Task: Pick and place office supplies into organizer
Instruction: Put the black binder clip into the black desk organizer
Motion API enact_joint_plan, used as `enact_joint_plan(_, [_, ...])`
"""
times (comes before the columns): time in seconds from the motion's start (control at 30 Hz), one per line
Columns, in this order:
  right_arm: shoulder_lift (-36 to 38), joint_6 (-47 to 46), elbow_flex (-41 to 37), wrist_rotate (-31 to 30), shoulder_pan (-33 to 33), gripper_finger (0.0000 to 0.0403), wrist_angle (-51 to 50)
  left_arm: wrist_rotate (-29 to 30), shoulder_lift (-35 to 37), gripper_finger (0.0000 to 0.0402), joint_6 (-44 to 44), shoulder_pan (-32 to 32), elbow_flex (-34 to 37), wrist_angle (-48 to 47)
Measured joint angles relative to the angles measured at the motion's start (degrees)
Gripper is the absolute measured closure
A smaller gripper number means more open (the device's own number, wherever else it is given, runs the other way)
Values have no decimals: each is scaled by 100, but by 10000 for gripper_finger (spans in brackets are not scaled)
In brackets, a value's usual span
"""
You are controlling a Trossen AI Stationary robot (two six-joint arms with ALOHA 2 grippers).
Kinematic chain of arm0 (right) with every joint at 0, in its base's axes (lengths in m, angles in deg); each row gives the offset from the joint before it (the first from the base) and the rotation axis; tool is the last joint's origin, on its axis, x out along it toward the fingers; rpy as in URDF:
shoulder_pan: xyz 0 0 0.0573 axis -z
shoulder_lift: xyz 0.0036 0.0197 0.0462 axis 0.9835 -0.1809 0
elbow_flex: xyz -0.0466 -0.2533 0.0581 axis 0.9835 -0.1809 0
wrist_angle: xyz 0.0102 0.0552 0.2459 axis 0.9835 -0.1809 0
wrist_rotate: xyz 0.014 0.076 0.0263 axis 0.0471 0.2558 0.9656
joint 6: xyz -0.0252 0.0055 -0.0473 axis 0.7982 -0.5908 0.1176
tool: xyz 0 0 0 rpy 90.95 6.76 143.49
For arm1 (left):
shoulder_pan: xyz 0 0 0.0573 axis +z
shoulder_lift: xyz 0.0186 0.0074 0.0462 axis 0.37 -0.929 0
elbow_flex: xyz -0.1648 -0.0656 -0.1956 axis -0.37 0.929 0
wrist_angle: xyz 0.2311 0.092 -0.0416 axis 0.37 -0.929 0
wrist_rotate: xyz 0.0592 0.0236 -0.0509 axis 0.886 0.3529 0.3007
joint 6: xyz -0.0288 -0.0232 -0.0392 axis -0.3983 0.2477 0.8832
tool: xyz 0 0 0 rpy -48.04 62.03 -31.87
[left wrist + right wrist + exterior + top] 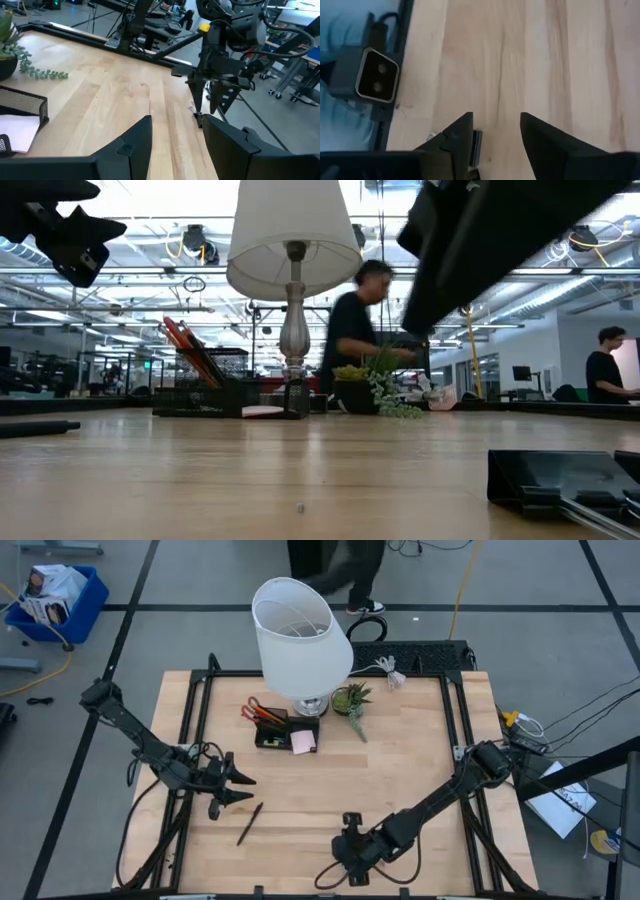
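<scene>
The black mesh organizer (285,732) (200,395) sits at the lamp's base. It holds red-handled scissors (252,708), orange pencils (185,340) and a pink sticky-note pad (303,742) (17,132). A black pen (250,823) (40,426) lies flat on the table. My left gripper (240,788) (175,122) hovers open, raised above the table's left part, just beyond the pen. My right gripper (350,823) (495,120) is open and points down at the near edge. A tiny black clip (476,147) (198,119) lies on the wood between its fingers, beside one finger. My right gripper stands open over the tiny black clip (476,147), coming from above and pointing down. The clip lies flat on the table right beside one finger (457,135). Whether that finger touches it, I cannot tell.
A big white-shaded lamp (300,635) and a small green potted plant (352,700) stand behind and beside the organizer. A small camera (372,75) sits at the near edge, close to my right gripper. Bare wood lies between the two arms. People are in the room beyond the table.
</scene>
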Motion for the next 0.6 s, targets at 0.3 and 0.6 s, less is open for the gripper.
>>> enact_joint_plan(0.3, [-1,-798,-667,277,-79,247,467,-3,-134,222,109,0,0,-10])
enact_joint_plan(0.6, [-7,-1137,-1440,626,-176,249,1901,19,-283,222,85,7,0,-46])
